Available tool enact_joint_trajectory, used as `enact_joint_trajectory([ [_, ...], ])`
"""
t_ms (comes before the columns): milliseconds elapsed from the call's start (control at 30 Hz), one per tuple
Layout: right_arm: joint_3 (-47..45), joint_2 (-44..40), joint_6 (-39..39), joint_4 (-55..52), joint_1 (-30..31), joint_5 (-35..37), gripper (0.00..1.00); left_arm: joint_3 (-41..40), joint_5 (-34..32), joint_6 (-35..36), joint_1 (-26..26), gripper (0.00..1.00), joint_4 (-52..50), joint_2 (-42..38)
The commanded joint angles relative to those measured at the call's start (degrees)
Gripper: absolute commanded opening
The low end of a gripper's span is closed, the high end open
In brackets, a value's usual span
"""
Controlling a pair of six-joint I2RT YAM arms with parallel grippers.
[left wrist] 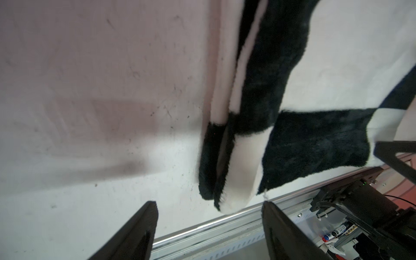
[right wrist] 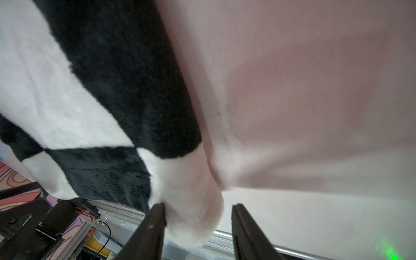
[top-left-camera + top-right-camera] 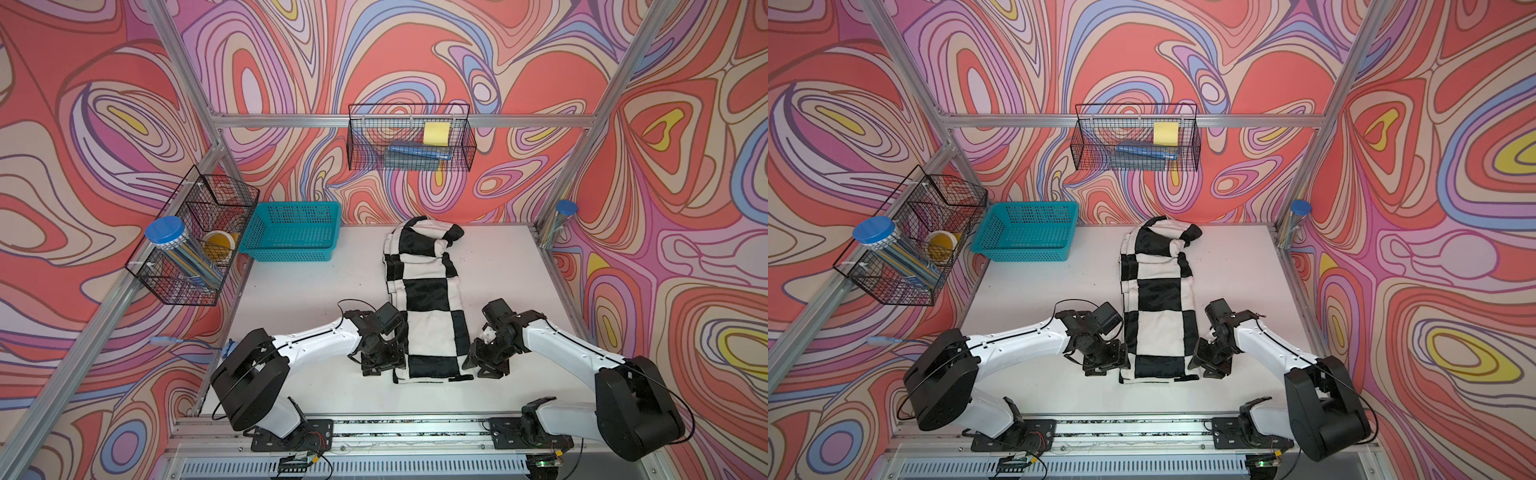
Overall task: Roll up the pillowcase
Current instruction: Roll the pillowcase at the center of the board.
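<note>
The black and white checkered pillowcase (image 3: 428, 316) (image 3: 1160, 316) lies on the white table (image 3: 311, 299) as a long narrow folded strip running from the near side to the back, where it is bunched. My left gripper (image 3: 379, 368) (image 3: 1104, 368) stands at the strip's near left corner. In the left wrist view it (image 1: 209, 204) is open, with the folded corner (image 1: 227, 191) just ahead of the tips. My right gripper (image 3: 488, 370) (image 3: 1212, 370) is at the near right corner. It (image 2: 199, 206) is open around the white corner (image 2: 191, 202), which touches one finger (image 2: 155, 220).
A teal plastic basket (image 3: 291, 232) sits at the back left of the table. Wire baskets hang on the left wall (image 3: 195, 245) and the back wall (image 3: 411, 139). An aluminium rail (image 3: 395, 424) runs along the table's near edge, just in front of both grippers.
</note>
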Motion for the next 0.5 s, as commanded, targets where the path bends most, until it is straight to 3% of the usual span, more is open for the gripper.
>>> enact_joint_trajectory([
  [0,-0.8,0.8,1.5,2.0,0.9,-0.1,0.45,1.8,-2.0,-0.5,0.2,0.73,-0.4,3.6],
  [300,-3.3,1.5,3.5,5.0,2.2,-0.3,0.37,1.3,1.5,-0.3,0.0,0.71,2.6,7.3],
  [467,-2.5,1.4,3.7,4.3,2.6,-0.3,0.3,1.5,6.3,-0.5,-1.1,0.62,4.5,9.6],
])
